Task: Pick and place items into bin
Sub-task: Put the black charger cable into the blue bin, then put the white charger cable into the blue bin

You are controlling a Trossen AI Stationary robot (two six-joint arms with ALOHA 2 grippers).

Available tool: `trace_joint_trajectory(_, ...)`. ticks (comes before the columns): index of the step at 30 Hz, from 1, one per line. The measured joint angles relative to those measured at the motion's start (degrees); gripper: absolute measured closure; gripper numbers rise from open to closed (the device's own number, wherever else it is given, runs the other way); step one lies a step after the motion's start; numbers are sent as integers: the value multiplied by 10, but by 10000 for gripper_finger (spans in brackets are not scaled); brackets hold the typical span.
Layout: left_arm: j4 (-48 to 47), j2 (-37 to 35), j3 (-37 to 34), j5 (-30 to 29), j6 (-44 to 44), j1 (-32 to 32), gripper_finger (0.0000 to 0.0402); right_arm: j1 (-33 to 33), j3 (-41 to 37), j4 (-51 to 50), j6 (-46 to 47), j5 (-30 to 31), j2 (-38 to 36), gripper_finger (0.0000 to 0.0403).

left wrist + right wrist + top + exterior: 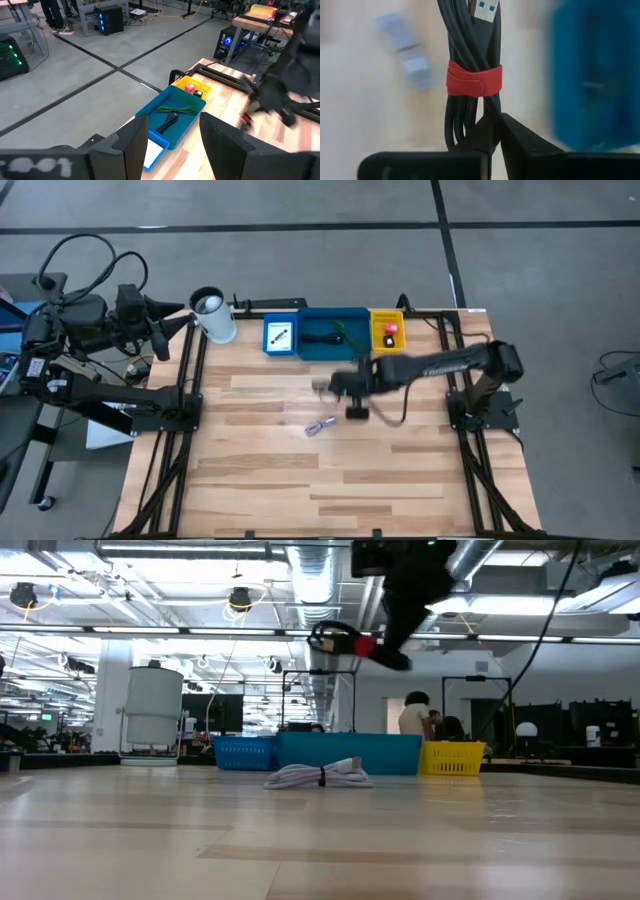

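My right gripper (338, 386) hangs high over the middle of the table, shut on a coiled black cable (470, 55) bound with a red strap (473, 78). A pale grey cable bundle (320, 426) lies flat on the wood just near of it. At the far edge stands the row of trays. The small blue tray (268, 348) holds a white packet, the wide blue tray (312, 352) black and green cables, and the yellow tray (376, 343) a red block. My left gripper (172, 122) is open, parked off the table's far left corner beside the cup. My right gripper (495, 124) pinches the black cable's looped end (485, 120), below the red strap, between its two fingers. The coil runs straight out ahead along the fingers, its USB plug (484, 10) farthest from them. In the low view the black cable (335, 638) is lifted clear, high above the table.
A white-and-black cup (213, 315) stands at the far left, next to the small blue tray. Black frame rails run along the table's left and right sides. Bare wood fills the near half. A person (413, 715) sits in the room behind.
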Motion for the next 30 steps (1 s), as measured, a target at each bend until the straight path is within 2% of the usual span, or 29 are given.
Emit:
trace_joint_trajectory(4,0,0,0,0,-9,0,235,-72,25,7,-14,70,-24,388)
trace_joint_trajectory(7,-1,0,0,0,-21,0,235,-126,38,13,-47,92,-20,396)
trace_joint_trajectory(10,-7,0,0,0,-29,0,235,-179,41,27,-84,88,-12,390)
trace_joint_trajectory(14,-25,0,0,0,-50,0,235,-230,39,53,-117,53,13,349)
trace_joint_trajectory(17,-38,0,0,0,-67,0,235,-251,40,77,-120,18,32,318)
trace_joint_trajectory(24,-45,0,0,1,-75,0,235,-261,41,98,-127,18,56,253)
trace_joint_trajectory(27,-45,0,0,1,-75,0,235,-248,41,91,-127,52,52,229)
trace_joint_trajectory(30,-42,-1,-18,0,-75,0,235,-226,45,46,-112,120,34,216)
